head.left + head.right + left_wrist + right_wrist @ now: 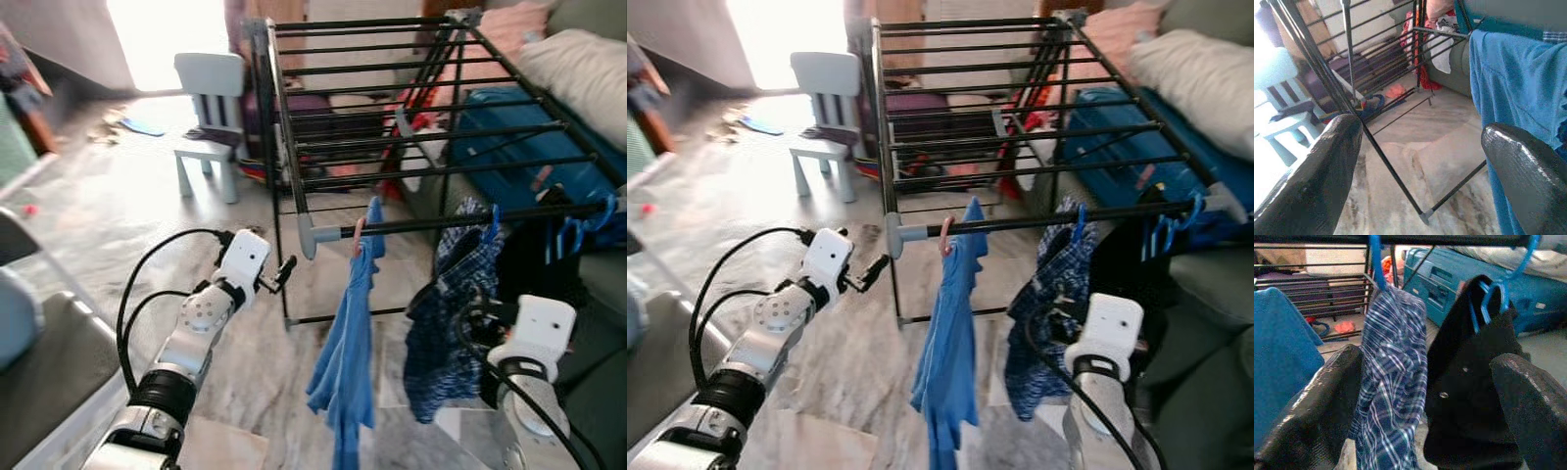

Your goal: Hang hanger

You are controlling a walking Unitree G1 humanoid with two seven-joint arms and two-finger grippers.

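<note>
Blue shirt's [345, 382] lower hem beyond the frame edge

Beyond my left tool a pale child's chair [209, 117] stands on the marble floor [118, 211]. Beyond my right tool a blue suitcase [524, 137] lies on a grey sofa [588, 382].

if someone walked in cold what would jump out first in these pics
A black drying rack stands on the marble floor, with three garments hanging from its front bar: a blue shirt nearest the bar's end, a plaid shirt beside it, and a black garment beyond. Both grippers are raised with jaws open, the left gripper beside the blue shirt, the right gripper facing the plaid and black ones.
</note>
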